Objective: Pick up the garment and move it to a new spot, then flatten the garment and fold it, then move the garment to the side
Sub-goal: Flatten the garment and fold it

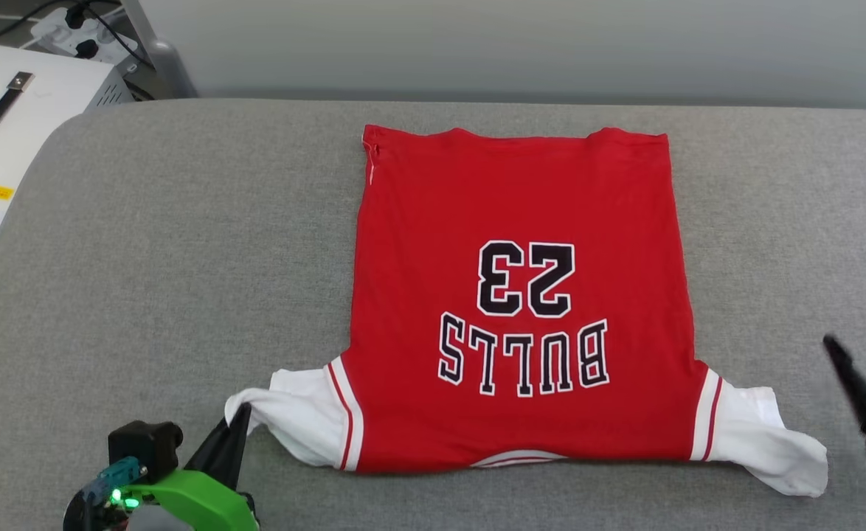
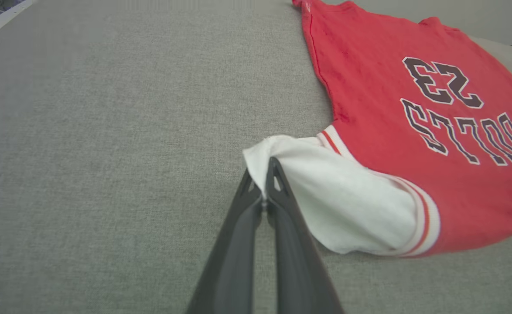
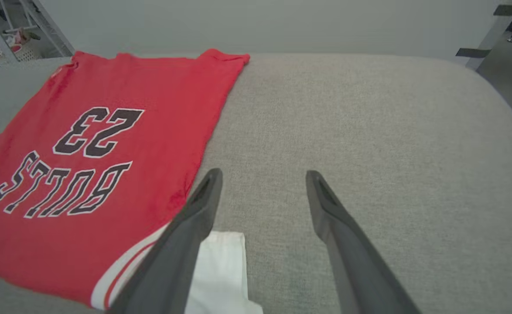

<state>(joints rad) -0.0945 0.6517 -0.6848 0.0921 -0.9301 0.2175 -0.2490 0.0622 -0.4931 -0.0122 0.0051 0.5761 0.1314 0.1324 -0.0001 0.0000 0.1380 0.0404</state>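
**Left claw pinches a sleeve; right claw stands apart**

The left claw is clamped on the shirt: its two dark fingers meet at the tips, with the outer edge of the white left sleeve caught between them. The cloth bunches up at the pinch, and the rest of the sleeve slopes away toward the red body.

The right claw has its fingers wide apart with nothing between them. It is over bare grey cloth just beside the white right sleeve; the tips are held clear of the surface.

The shirt lies spread out near the middle of the grey padded surface, print side up. The black "23" and "BULLS" read upside down in the head view. The neck edge and both sleeves are on the side nearest the robot, and the hem is at the far side. Red-and-white stripes mark each sleeve seam. The right sleeve lies loose, a little rumpled.

Past the surface's far left corner stands a white box with a black handle.
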